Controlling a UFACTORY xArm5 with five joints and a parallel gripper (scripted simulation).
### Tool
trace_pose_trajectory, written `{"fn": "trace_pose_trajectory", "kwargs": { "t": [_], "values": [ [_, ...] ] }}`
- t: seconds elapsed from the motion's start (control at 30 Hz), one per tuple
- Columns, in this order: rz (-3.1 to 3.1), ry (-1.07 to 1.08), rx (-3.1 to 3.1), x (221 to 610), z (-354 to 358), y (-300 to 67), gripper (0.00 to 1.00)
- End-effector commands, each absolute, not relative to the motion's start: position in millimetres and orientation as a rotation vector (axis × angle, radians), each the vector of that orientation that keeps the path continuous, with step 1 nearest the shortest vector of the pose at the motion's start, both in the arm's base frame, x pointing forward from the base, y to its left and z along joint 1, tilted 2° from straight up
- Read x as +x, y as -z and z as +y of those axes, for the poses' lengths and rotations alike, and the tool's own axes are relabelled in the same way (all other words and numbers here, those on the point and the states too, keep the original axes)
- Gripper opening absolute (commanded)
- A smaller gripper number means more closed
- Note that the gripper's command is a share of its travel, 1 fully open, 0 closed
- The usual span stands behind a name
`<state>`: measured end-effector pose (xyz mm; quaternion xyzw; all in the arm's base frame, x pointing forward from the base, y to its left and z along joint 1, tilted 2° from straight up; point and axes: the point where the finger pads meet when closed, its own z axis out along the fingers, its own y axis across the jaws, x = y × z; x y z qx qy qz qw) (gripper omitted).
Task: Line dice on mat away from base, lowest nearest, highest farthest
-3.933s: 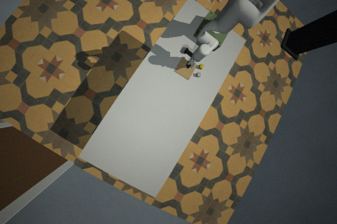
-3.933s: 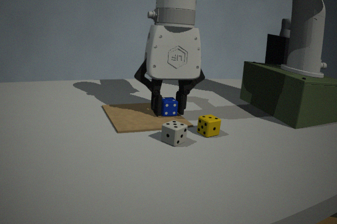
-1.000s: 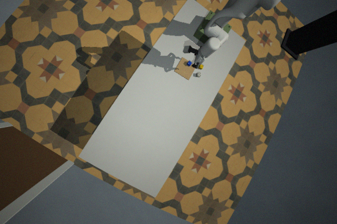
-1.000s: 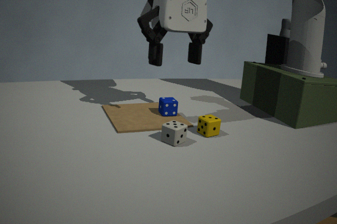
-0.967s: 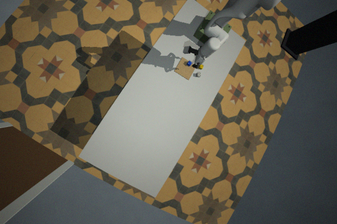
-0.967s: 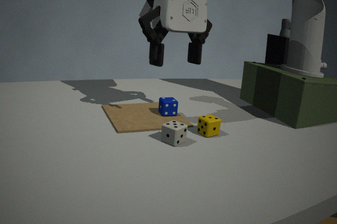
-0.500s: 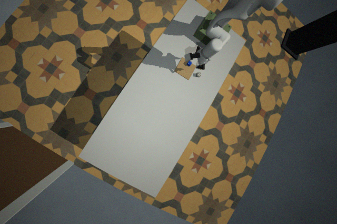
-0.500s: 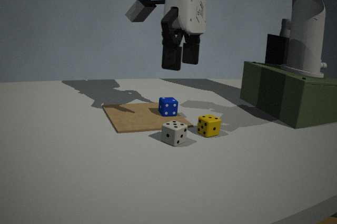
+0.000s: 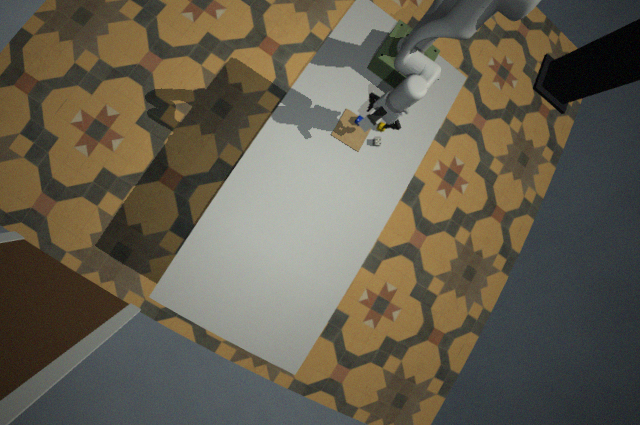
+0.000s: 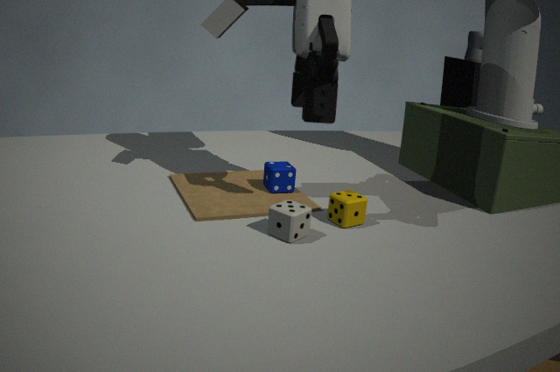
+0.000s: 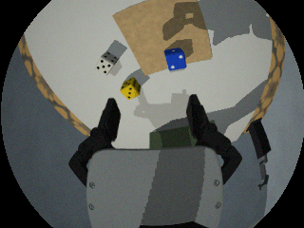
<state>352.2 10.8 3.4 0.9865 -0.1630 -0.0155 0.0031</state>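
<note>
Nearest the exterior view, the white die [image 9: 377, 141] [image 10: 289, 221] [image 11: 105, 63] is sitting on the table [image 9: 258, 229] [image 10: 226, 291] [image 11: 62, 47], showing 5 on top, just outside the mat [image 9: 356, 141] [image 10: 234, 205] [image 11: 138, 38]. A little farther and to its right in that view, the yellow die [image 9: 381, 126] [image 10: 346, 209] [image 11: 130, 88] is resting flat on the table near a mat corner, showing 3. Beyond them the tan mat is lying flat, partly shaded, and the blue die [image 9: 358, 120] [image 10: 279, 177] [image 11: 176, 59] is standing on it close to the edge facing the base, showing 2. The tool [image 9: 384, 112] [image 10: 309, 109] [image 11: 152, 104] is hovering above the table, its 2 black fingers spreading wide with nothing between them. To the right, the arm [image 10: 511, 51] is rising from a green block [image 9: 385, 66] [image 10: 511, 173] [image 11: 166, 139].
</note>
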Motion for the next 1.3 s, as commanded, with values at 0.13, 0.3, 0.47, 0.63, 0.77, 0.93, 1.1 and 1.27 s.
{"fn": "trace_pose_trajectory", "kwargs": {
  "t": [0.13,0.3,0.47,0.63,0.77,0.93,1.1,1.27],
  "values": [
    [-0.061,0.044,3.139,350.7,19.0,-3.5,1.00],
    [0.216,0.044,3.134,348.8,24.1,-3.1,1.00],
    [0.492,0.044,3.105,346.9,29.1,-2.6,1.00],
    [0.725,0.044,3.061,345.2,33.3,-2.3,1.00],
    [0.926,0.044,3.008,343.6,37.0,-1.9,1.00],
    [1.182,0.044,2.919,341.6,41.8,-1.5,1.00],
    [1.297,0.043,2.870,340.6,43.9,-1.3,1.00],
    [1.608,0.042,2.711,337.8,50.0,-0.7,1.00]
  ]
}}
